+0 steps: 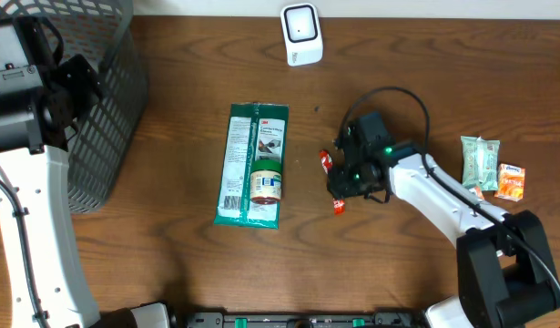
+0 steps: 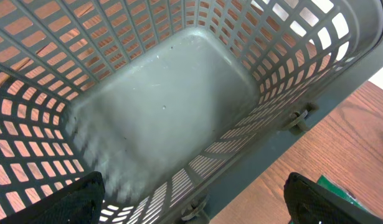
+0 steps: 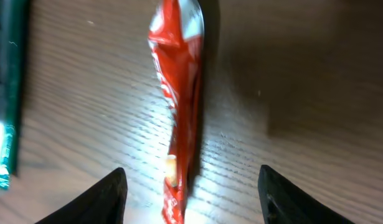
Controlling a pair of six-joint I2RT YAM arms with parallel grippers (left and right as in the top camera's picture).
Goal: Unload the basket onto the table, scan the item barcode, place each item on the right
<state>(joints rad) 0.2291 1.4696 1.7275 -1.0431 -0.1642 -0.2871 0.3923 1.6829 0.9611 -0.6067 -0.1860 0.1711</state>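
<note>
Red crinkled wrapper (image 3: 177,93) (thin, glossy) lies ungripped between parted fingers of the right hand (image 3: 191,186).

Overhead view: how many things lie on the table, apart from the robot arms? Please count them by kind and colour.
Green 3M package: 1
Green-lidded jar: 1
Red packet: 1
Pale green pack: 1
Orange packets: 2
White scanner: 1
Grey basket: 1
Total: 8

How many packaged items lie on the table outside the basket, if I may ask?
6: long green package and green-lidded jar at centre, red packet under the right gripper, pale green packet and two orange packets far right.
</note>
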